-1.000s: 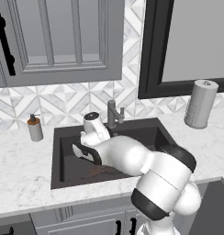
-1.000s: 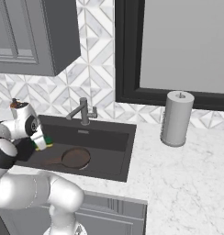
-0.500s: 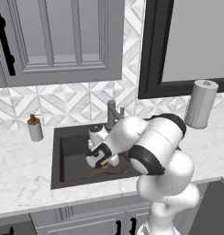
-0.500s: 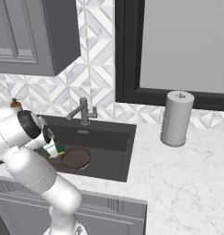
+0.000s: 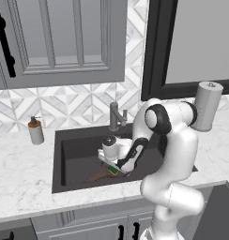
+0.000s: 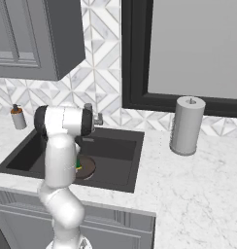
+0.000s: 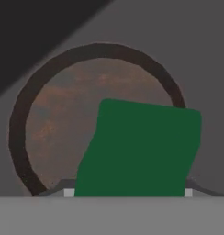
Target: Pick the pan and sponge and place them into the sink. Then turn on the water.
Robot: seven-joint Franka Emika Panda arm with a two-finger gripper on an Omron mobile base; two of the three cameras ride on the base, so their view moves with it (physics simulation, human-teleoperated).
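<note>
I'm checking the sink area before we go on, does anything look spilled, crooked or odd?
Nothing stands out. The round dark-brown frying pan lies in the dark charcoal sink, and the pincer holds the green-topped sponge just above it.

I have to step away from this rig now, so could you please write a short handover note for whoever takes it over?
Gripper: shut on the sponge, held low inside the sink, right above the pan.
Pan: already lying in the sink basin.
Done: pan in the sink; sponge carried over the basin.
Left: release the sponge into the sink, then turn on the faucet; no water runs yet.
</note>
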